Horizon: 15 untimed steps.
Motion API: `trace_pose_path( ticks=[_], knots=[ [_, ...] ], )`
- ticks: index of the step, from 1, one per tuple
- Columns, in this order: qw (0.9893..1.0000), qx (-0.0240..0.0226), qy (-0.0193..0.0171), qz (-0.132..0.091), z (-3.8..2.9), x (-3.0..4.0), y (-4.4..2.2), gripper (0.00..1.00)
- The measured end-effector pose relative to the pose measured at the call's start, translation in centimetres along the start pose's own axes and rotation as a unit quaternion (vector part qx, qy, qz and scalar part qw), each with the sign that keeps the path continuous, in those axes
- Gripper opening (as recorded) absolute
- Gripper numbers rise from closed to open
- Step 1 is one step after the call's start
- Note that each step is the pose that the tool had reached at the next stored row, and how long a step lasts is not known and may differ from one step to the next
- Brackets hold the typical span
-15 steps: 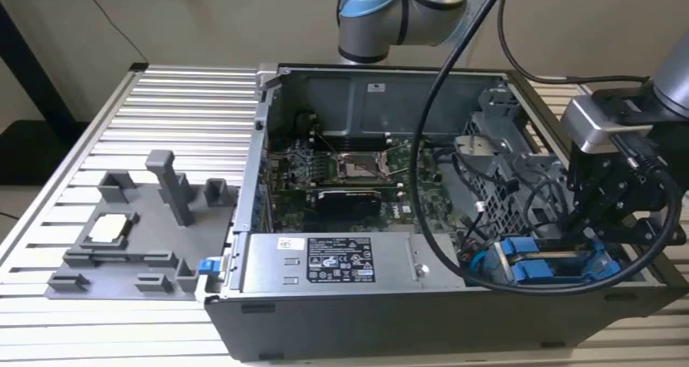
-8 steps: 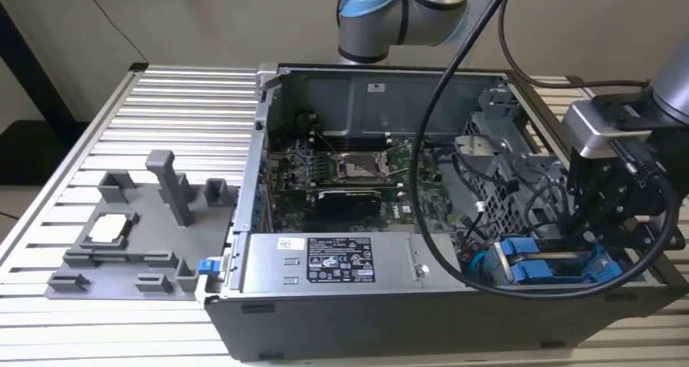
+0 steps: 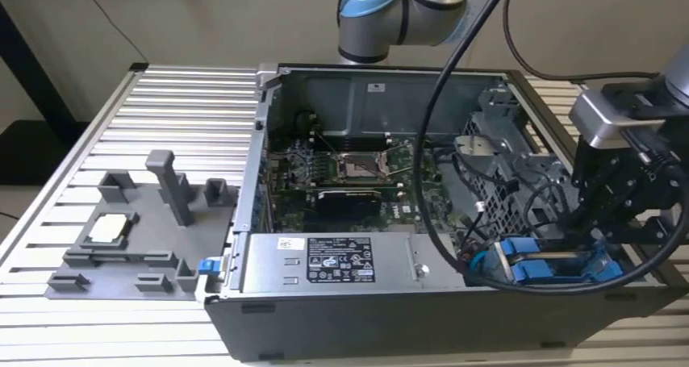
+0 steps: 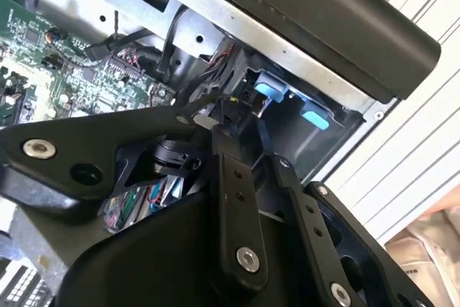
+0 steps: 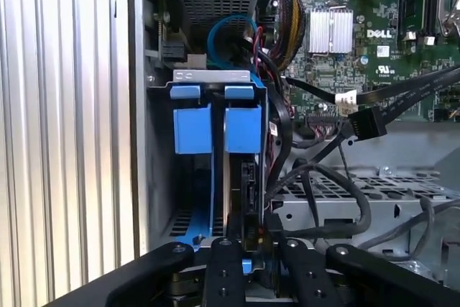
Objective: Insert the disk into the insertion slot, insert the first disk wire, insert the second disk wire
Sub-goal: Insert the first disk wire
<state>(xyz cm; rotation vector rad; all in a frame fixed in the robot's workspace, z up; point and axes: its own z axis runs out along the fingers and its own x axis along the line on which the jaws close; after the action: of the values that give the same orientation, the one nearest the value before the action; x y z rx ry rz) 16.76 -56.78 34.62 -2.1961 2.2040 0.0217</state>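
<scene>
Open computer case [image 3: 356, 323] on a slatted table [image 3: 173, 101]. The disk [image 3: 554, 266] in its blue carrier sits inside the insertion slot [image 5: 154, 177], at the case's corner next to the grey power-supply box [image 3: 334, 262]; in both wrist views the blue tabs [image 5: 215, 129] [image 4: 269, 90] stand at the slot's mouth. The gripper [image 3: 582, 234] hangs over that corner of the case, right above the disk. In the first wrist view the gripper [image 5: 251, 239] has its fingers [image 5: 223, 271] narrow, pinching a small black wire connector [image 5: 249, 229] against the disk's edge. Black cables [image 5: 316, 177] loop inside the case beside the slot.
</scene>
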Motion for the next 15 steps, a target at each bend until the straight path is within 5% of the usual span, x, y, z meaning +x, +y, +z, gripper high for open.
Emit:
trace_pose_path(
  ticks=[11,15],
  knots=[
    [1.0,-0.0002,0.0,0.0,-3.68,-0.11,0.0,0.27],
    [1.0,-0.0002,-0.0001,0.0,-3.75,-0.12,0.0,0.27]
  ],
)
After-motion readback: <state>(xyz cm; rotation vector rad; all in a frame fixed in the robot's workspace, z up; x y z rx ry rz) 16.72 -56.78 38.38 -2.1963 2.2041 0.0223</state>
